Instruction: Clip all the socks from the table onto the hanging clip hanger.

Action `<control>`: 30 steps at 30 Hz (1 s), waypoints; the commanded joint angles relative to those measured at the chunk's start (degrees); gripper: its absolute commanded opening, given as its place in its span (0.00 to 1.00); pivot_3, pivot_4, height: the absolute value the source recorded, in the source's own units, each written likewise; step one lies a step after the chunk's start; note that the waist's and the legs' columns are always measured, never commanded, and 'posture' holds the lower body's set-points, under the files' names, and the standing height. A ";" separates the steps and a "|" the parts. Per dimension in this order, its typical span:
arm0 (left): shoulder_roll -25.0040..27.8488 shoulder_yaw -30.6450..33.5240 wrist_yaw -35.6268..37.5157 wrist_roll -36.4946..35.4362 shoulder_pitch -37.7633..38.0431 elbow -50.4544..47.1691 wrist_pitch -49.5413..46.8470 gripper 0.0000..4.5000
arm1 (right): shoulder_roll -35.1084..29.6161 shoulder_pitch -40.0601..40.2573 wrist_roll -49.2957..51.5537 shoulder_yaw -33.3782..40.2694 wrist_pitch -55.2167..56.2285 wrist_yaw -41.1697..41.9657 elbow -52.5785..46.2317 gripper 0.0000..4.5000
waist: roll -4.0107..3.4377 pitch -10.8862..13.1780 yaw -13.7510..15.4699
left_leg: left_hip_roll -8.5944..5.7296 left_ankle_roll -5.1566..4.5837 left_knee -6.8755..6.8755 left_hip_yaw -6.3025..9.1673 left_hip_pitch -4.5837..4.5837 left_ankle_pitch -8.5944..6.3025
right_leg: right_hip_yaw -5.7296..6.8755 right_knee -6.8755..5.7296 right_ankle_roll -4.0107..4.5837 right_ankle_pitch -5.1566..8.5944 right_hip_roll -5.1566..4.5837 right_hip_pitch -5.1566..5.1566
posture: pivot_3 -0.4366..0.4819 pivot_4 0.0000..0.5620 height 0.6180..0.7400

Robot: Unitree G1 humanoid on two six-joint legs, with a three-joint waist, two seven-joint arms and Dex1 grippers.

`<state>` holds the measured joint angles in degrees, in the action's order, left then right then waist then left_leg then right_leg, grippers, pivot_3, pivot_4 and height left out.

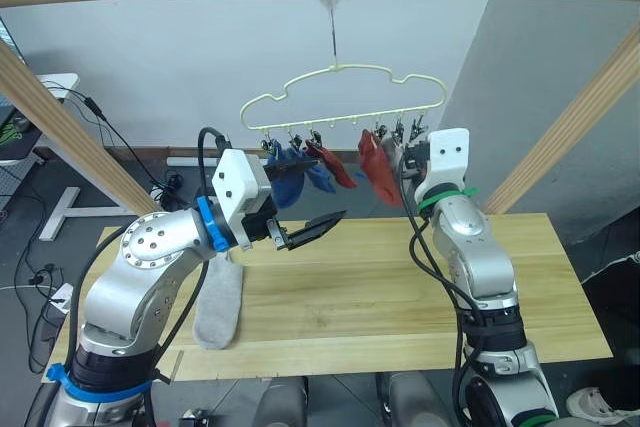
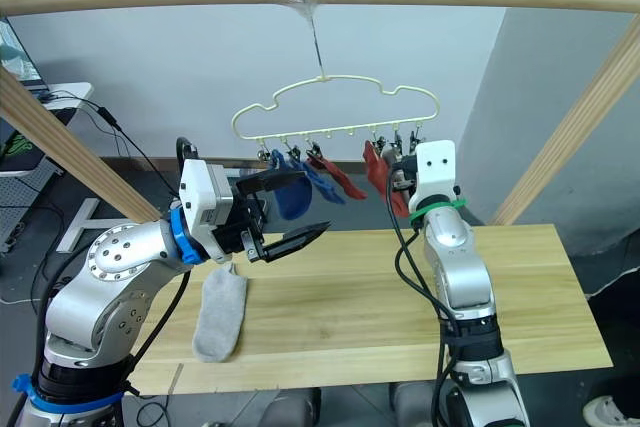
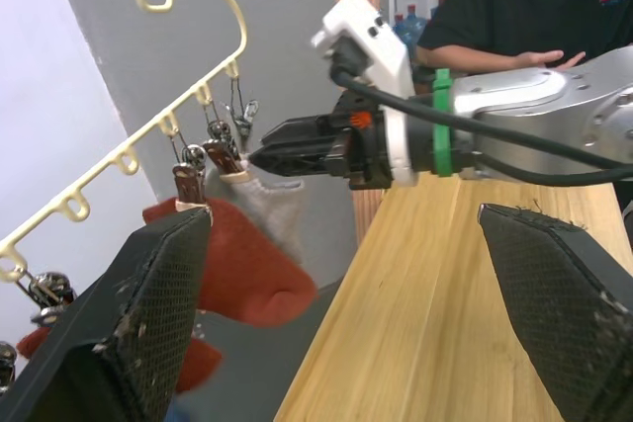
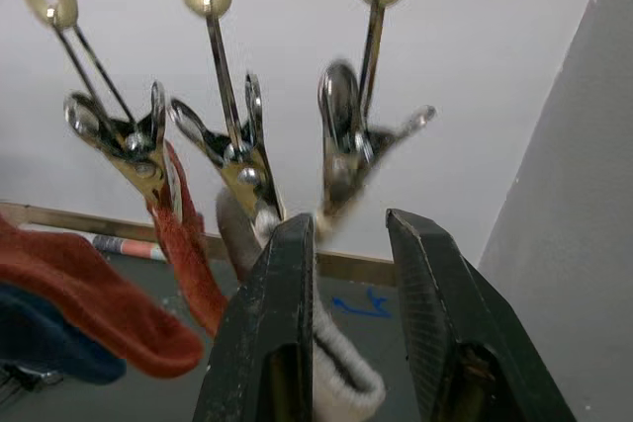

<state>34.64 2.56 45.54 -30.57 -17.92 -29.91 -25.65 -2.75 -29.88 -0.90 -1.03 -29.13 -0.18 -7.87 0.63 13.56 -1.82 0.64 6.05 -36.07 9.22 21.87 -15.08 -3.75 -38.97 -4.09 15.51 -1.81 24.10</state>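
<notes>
The right gripper [image 4: 341,244] is raised to the clip hanger [image 1: 345,97], jaws narrowly parted, with a grey sock [image 4: 331,368] hanging from a clip just at its left finger, at about 7 o'clock from the gap. The left gripper [image 2: 285,209] hovers wide open and empty above the table [image 1: 400,287], where the other grey sock [image 1: 220,305] lies at 7 o'clock from it.

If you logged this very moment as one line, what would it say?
clip hanger: blue, red socks clipped | right end effector: narrowly parted at grey sock by clips | left end effector: open, empty | table: one grey sock left
</notes>
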 commanded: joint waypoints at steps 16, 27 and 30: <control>0.11 0.43 -1.09 -1.80 -2.26 -2.22 -0.19 1.00 | 1.44 -4.01 -0.02 1.38 3.50 -1.20 2.71 0.27 | 0.00 0.00 0.05 | 0.00 0.00 0.00 0.00 0.00 0.00 | 0.00 0.00 0.01 0.00 0.00 0.00 | 0.60 0.37 1.00; -0.25 0.29 -1.29 -2.33 -2.96 -2.29 -0.51 1.00 | 0.84 -5.70 -0.53 0.66 5.10 -0.96 3.02 0.27 | 0.00 0.00 0.01 | 0.00 0.00 0.00 -0.01 0.00 0.00 | 0.00 0.00 0.01 -0.01 0.00 0.01 | 0.60 0.37 1.00; -0.53 0.18 -1.53 -2.39 -3.20 -2.23 -0.64 1.00 | 0.77 -5.64 -0.45 0.72 4.94 -1.04 2.86 0.27 | 0.00 0.00 0.03 | 0.00 0.00 0.01 0.00 0.01 0.00 | 0.00 0.00 0.01 -0.01 0.00 0.01 | 0.60 0.37 1.00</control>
<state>34.28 2.56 44.39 -31.65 -20.54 -30.45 -26.27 -1.86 -34.92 -1.03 -0.22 -25.43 -1.14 -2.89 0.63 13.56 -1.79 0.64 6.05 -36.07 9.21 21.88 -15.09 -3.75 -38.97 -4.08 15.50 -1.81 24.11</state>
